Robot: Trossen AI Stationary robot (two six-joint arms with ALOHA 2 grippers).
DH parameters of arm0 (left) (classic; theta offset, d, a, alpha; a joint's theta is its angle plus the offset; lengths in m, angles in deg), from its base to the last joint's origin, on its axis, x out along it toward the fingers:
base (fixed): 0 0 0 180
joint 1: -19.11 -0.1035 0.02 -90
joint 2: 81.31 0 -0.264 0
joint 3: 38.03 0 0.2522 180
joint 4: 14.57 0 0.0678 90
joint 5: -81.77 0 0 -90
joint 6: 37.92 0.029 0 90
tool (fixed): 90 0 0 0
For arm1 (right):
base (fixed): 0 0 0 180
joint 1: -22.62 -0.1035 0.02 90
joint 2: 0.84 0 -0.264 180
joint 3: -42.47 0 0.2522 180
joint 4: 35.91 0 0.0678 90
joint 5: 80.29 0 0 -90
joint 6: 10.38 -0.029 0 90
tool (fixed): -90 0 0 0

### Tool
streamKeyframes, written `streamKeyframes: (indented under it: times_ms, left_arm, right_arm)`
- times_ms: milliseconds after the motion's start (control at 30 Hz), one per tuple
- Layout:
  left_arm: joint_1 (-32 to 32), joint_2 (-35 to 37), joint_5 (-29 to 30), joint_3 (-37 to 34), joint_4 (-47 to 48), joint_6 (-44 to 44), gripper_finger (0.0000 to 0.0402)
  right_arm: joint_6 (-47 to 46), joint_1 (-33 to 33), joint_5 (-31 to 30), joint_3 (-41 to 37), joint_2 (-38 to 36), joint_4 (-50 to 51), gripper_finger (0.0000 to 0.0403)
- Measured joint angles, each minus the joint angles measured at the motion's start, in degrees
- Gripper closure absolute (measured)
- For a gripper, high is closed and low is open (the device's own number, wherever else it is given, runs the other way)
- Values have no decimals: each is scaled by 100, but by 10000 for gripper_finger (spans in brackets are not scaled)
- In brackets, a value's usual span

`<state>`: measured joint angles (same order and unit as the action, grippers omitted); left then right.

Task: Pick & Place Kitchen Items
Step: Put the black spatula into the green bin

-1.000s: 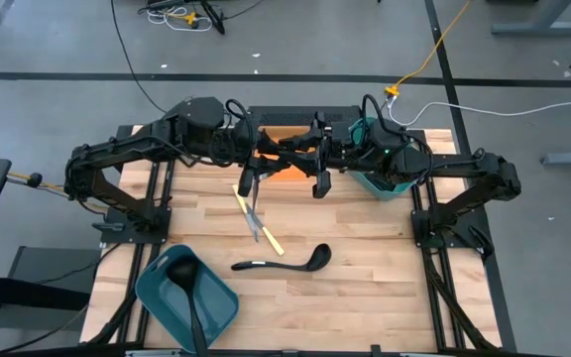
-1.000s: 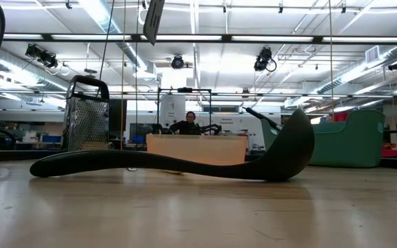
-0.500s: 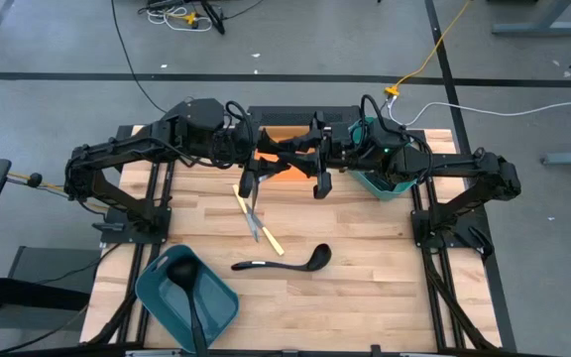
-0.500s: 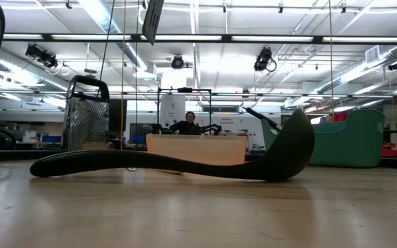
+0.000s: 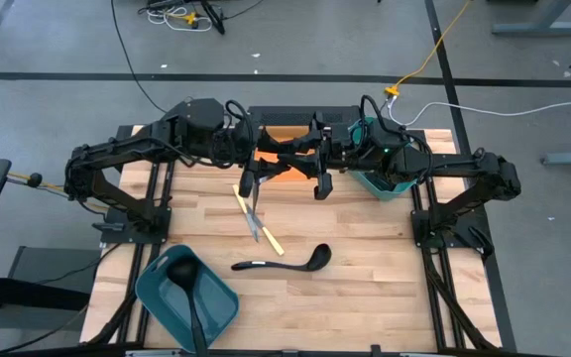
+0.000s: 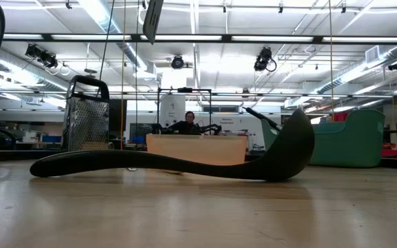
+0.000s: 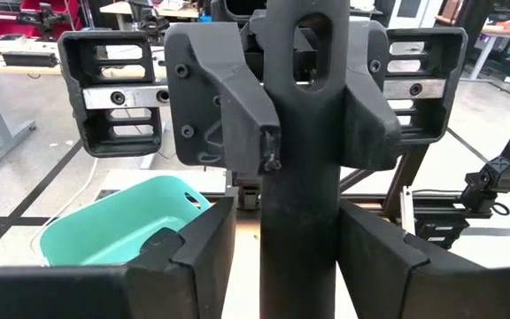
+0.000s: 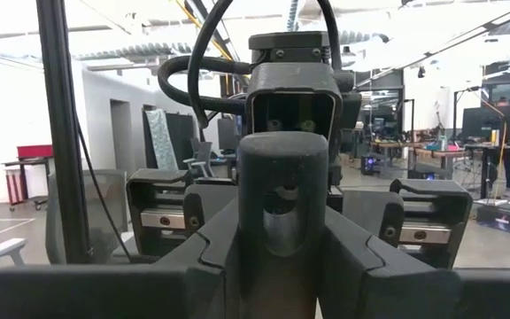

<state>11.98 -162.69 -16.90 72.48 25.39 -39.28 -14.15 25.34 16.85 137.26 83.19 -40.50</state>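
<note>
Teal bin [image 5: 218,302] at the lower left has a black ladle [image 5: 182,268] in it. The loose ladle [image 5: 281,263] lies lower centre, long axis left-right, bowl pointing right. Upper centre, the right gripper [image 8: 282,257] is clamped on a black utensil handle [image 8: 282,173]. The left gripper [image 7: 297,257] has its jaws apart around it.

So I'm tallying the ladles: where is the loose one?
High view: the ladle lies on the table's near middle, right of the teal bin, below the crossed cutlery.

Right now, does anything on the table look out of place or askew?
The bin at the table's left corner sits skewed, one corner seemingly past the edge, with a ladle inside. A second ladle and crossed cutlery lie loose mid-table.
</note>
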Motion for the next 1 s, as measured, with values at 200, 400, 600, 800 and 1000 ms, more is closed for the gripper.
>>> streamKeyframes:
  times_ms: [200, 400, 600, 800, 1000]
  left_arm:
    - [0, 64, -1, 6, 17, -241, 212]
    - [0, 142, 30, 9, -10, -256, 208]
    - [-8, 236, 314, 9, 98, -320, 184]
    - [-8, 382, 521, 8, 240, -387, 159]
    - [-17, 697, 504, 6, 460, -426, 154]
  right_arm:
    - [-1, -2, 13, 0, -3, 0, 293]
    - [-7, -2, 90, -7, -75, 7, 299]
    - [17, -7, 112, -9, -158, 15, 296]
    - [20, -7, 151, -9, -192, 74, 298]
    - [120, -7, 149, -9, -238, 149, 297]
